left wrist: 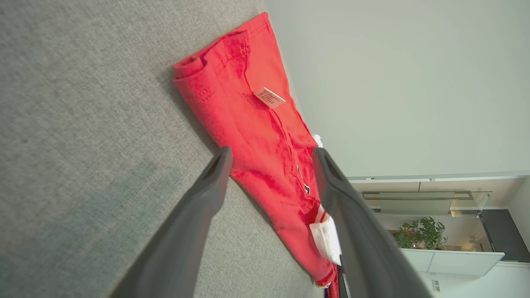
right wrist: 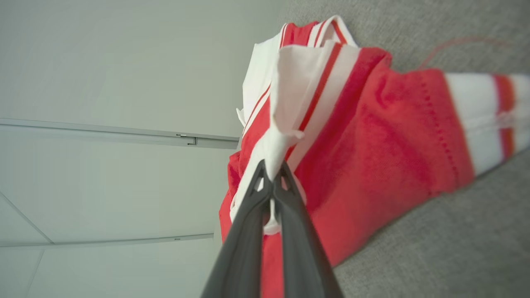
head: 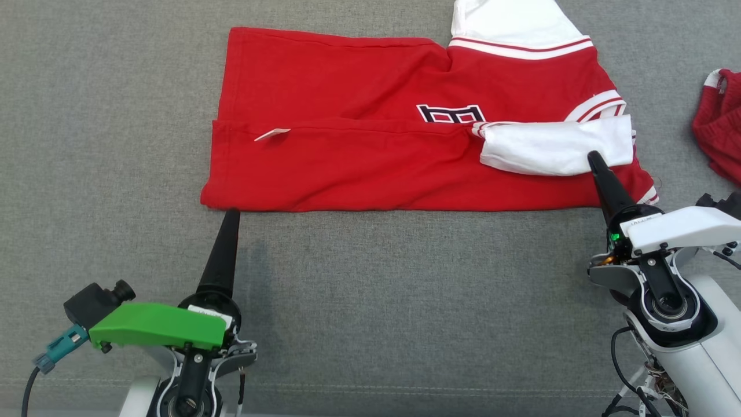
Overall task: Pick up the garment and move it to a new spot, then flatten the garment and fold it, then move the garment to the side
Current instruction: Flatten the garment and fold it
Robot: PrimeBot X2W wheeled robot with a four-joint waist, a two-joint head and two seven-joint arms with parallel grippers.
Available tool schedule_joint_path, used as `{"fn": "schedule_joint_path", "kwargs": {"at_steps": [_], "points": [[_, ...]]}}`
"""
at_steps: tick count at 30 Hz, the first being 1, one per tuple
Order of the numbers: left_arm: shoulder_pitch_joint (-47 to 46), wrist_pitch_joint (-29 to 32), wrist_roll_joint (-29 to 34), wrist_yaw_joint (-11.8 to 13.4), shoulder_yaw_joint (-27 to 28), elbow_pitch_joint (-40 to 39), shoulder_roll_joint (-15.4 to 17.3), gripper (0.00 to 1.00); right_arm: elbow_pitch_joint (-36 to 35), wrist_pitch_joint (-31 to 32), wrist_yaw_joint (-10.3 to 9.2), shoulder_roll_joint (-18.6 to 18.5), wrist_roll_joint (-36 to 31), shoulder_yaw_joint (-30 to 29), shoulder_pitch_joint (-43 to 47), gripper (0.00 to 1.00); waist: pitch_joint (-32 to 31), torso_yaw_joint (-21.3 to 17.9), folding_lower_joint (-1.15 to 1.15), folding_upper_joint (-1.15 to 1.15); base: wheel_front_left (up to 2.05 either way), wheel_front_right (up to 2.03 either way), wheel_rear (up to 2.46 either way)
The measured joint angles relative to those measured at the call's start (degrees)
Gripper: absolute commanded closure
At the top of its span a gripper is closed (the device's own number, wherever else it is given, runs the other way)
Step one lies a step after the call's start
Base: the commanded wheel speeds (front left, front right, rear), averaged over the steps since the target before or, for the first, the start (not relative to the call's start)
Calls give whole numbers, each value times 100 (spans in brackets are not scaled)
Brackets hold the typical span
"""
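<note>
We see a grey surface with the red garment lying folded lengthwise across its far half. A second red cloth sits at the right edge, apart from it. Our right gripper is clamped on the garment's white sleeve. Our left gripper hangs with jaws spread wide, just short of the garment's near left corner. A small white label lies on the red.

1. Head view: bright, even, diffuse light. The left gripper throws only a faint, soft shadow onto the grey cloth surface to its right.
2. Left wrist view: wide-angle stretch at the edges. The white label is sharp, the near fingers soft.
3. Right wrist view: the garment blurs toward the right edge.
</note>
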Motion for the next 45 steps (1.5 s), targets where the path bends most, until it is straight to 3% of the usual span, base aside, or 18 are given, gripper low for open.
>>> {"fn": "schedule_joint_path", "kwargs": {"at_steps": [1, 2, 3, 4, 5, 14, 28, 35, 45], "points": [[-3, 35, 0, 0, -19, 8, 0, 0, 19, 0, -1, -1, -4, 19, 1, 96, -4, 8, 0, 0, 0, 0, 0], [-3, 57, 0, 0, -36, 23, -4, 0, 57, -1, -7, -13, -19, 27, 1, 86, -11, 22, 0, 0, 0, 0, 0], [-3, 59, 0, 0, -37, 41, -10, 0, 108, -1, -8, -38, -53, 41, 1, 62, -21, 35, 0, 0, 0, 0, 0], [-3, 59, 0, 0, -33, 57, -10, 0, 147, -1, -8, -67, -108, 58, 2, 16, -34, 47, 0, 0, 0, 0, 0], [-3, 59, 0, 0, -29, 71, -10, 0, 182, -1, -9, -103, -149, 90, 2, 0, -49, 58, 0, 0, 0, 0, 0], [2, 58, 119, 0, 11, 187, 23, 0, 481, 41, -70, -568, -1093, 646, 29, 0, -284, 87, 0, 0, 0, 0, 0], [177, 90, 453, 0, 166, 290, 364, 0, 283, -252, -100, -1085, -2302, 879, 50, 0, -937, -155, 0, 0, 0, 0, 0], [-185, 733, 502, 1, -185, -63, 705, 0, 170, -180, -105, -1551, -2548, 700, -137, 0, -906, -318, 0, 0, 0, 0, 0], [-1554, 2192, -62, 1, -102, -193, 1423, 0, 247, 771, -105, -2053, -2754, 683, -1341, 0, -329, -257, 0, 0, 0, 0, 0]]}}
